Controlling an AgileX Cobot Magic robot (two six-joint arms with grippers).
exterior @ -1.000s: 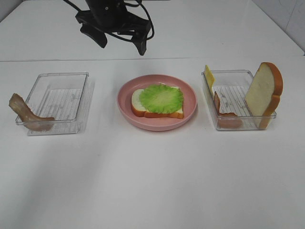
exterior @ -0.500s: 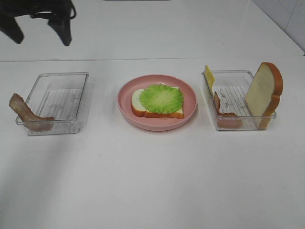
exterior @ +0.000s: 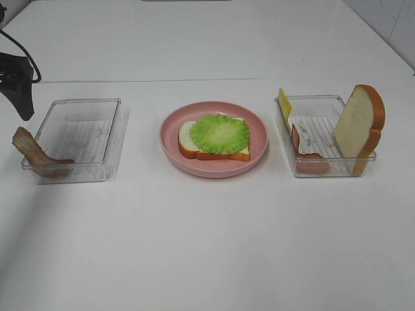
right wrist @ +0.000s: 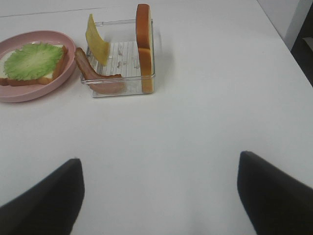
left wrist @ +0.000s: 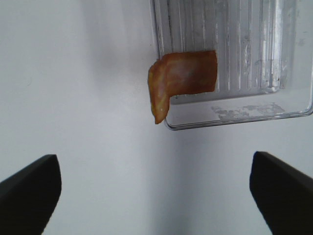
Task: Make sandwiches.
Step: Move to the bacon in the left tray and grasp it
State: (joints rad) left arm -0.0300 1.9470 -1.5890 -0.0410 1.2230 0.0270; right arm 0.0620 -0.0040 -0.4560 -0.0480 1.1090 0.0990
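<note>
The sandwich stack on the pink plate (exterior: 214, 170) is a bread slice (exterior: 186, 140) topped with green lettuce (exterior: 220, 133). A brown bacon strip (exterior: 35, 155) droops over the near left corner of the left clear tray (exterior: 78, 102). My left gripper (left wrist: 156, 191) is open above the table beside that bacon strip (left wrist: 183, 78); one of its fingers (exterior: 24, 100) shows at the far left edge. The right tray (exterior: 324, 97) holds yellow cheese (exterior: 284, 102), another bacon strip (exterior: 305, 153) and an upright bread slice (exterior: 360, 126). My right gripper (right wrist: 159, 196) is open and empty, well short of that tray.
White table all around. In the right wrist view the plate (right wrist: 10, 94) lies beside the right tray (right wrist: 120, 88), with the table's edge (right wrist: 281, 34) off to the far side.
My left arm swung from above the back middle of the table to the far left edge, ending behind the left tray. Food and trays have not moved.
</note>
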